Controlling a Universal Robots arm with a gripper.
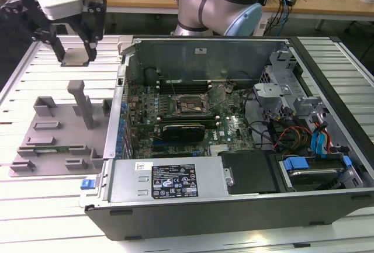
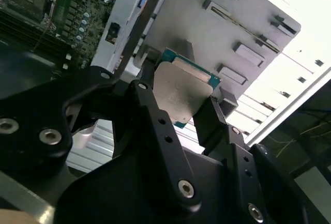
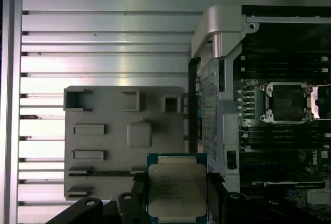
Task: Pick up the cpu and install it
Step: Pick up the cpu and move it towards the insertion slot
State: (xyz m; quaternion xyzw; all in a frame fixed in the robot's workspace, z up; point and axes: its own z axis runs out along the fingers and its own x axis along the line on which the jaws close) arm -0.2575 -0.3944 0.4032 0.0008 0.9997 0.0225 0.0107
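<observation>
The cpu (image 1: 75, 58) is a flat square chip with a silvery top plate and a green rim. My gripper (image 1: 75, 51) is shut on it, one black finger on each side, and carries it in the air at the exterior view's far left, above the slatted table behind the grey tray (image 1: 58, 130). Both wrist views show the cpu (image 2: 181, 92) (image 3: 177, 190) clamped between the fingers (image 2: 214, 118) (image 3: 138, 195). The open black socket (image 1: 188, 106) (image 3: 285, 102) sits on the motherboard inside the computer case, well apart from the gripper.
The open computer case (image 1: 327, 206) lies on its side and takes up the middle and the exterior view's right, its metal side wall (image 3: 214, 105) standing between tray and motherboard. The grey tray (image 3: 124, 141) has raised blocks and posts. The arm's base (image 1: 219, 4) stands behind the case.
</observation>
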